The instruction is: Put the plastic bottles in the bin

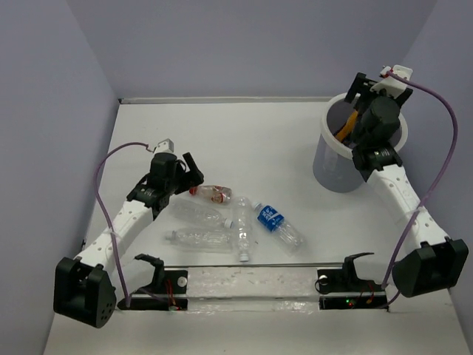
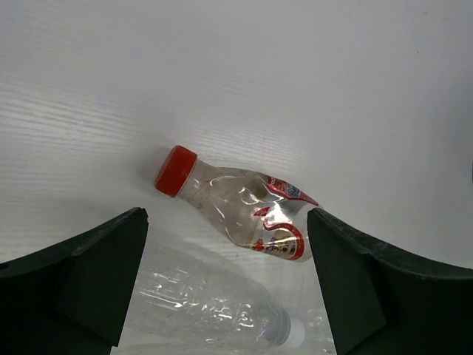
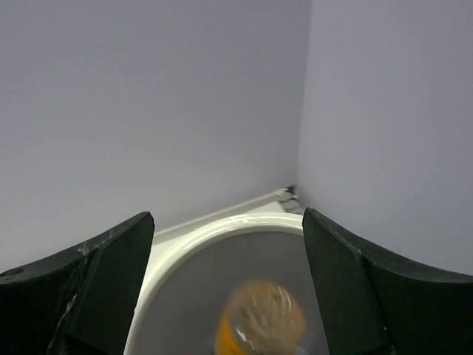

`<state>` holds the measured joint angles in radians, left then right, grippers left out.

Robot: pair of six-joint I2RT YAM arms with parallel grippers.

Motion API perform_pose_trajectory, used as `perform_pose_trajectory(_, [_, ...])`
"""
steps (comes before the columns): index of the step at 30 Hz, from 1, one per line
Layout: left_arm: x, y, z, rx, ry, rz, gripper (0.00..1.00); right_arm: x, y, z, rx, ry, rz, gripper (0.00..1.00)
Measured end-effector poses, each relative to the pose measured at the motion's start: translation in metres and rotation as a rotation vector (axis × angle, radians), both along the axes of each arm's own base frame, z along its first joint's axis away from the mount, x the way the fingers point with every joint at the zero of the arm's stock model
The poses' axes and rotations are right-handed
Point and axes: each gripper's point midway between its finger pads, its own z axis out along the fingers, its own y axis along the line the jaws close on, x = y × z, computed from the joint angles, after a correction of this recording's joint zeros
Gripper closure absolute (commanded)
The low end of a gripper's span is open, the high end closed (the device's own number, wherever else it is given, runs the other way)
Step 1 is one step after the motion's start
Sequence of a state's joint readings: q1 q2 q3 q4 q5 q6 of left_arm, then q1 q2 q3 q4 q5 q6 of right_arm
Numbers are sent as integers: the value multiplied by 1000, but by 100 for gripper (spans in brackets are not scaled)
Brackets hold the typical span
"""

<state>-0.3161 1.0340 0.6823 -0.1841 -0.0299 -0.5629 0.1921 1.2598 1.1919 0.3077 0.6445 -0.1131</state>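
Several plastic bottles lie on the table: a red-capped one, a blue-labelled one and three clear ones. My left gripper is open, low over the red-capped bottle, its fingers on either side and apart from it. A clear bottle lies just nearer. My right gripper hangs open above the bin. An orange bottle, blurred, is loose below the fingers inside the bin.
The bin stands at the back right, close to the corner where the two grey-violet walls meet. The bottles lie clustered in the middle, just beyond the clear strip along the near edge between the arm bases.
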Motion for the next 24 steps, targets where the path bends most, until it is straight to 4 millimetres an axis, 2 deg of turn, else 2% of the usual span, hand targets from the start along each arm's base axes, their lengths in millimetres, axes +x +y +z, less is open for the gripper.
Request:
perform_pose_trajectory(2, [5, -7, 2, 11, 1, 0, 1, -9, 17, 12, 40, -26, 122, 22])
perform_pose_trajectory(4, [10, -14, 0, 20, 9, 1, 1, -21, 43, 25, 77, -53, 291, 23])
perform_pose_trajectory(6, [14, -16, -6, 29, 29, 9, 1, -34, 72, 34, 111, -69, 456, 23])
perform_pose_trajectory(7, [16, -16, -13, 38, 50, 17, 1, -44, 97, 37, 127, -68, 581, 23])
perform_pose_trajectory(8, [15, -15, -21, 48, 72, 25, 1, -50, 113, 35, 136, -60, 658, 23])
perform_pose_trajectory(9, [15, -15, -26, 58, 90, 29, 1, -60, 140, 26, 150, -28, 772, 23])
perform_pose_trajectory(10, [14, -14, -33, 68, 108, 38, 1, -65, 156, 18, 157, -1, 839, 23])
perform_pose_trajectory(11, [14, -13, -36, 74, 120, 43, 1, -75, 182, -4, 167, 58, 939, 23])
perform_pose_trajectory(13, [13, -10, -44, 91, 144, 57, 1, -90, 214, -41, 179, 168, 1053, 21])
perform_pose_trajectory(14, [12, -9, -46, 98, 152, 63, 1, -103, 235, -78, 189, 276, 1129, 18])
perform_pose_trajectory(15, [11, -7, -47, 108, 162, 68, 1, -111, 244, -100, 197, 342, 1161, 16])
perform_pose_trajectory(16, [11, -6, -47, 112, 167, 69, 1, -127, 259, -135, 205, 455, 1212, 13])
perform_pose_trajectory(18, [12, -6, -41, 113, 160, 72, 1, -145, 268, -177, 208, 585, 1244, 9])
perform_pose_trajectory(19, [14, -7, -35, 107, 144, 73, 1, -161, 271, -206, 210, 681, 1256, 8])
perform_pose_trajectory(20, [16, -8, -26, 102, 121, 74, 1, -174, 272, -227, 208, 750, 1262, 6])
perform_pose_trajectory(21, [17, -7, -16, 94, 95, 78, 1, -183, 271, -243, 209, 800, 1258, 6])
perform_pose_trajectory(24, [16, -6, 28, 53, -20, 90, 1, -201, 271, -273, 208, 904, 1246, 5])
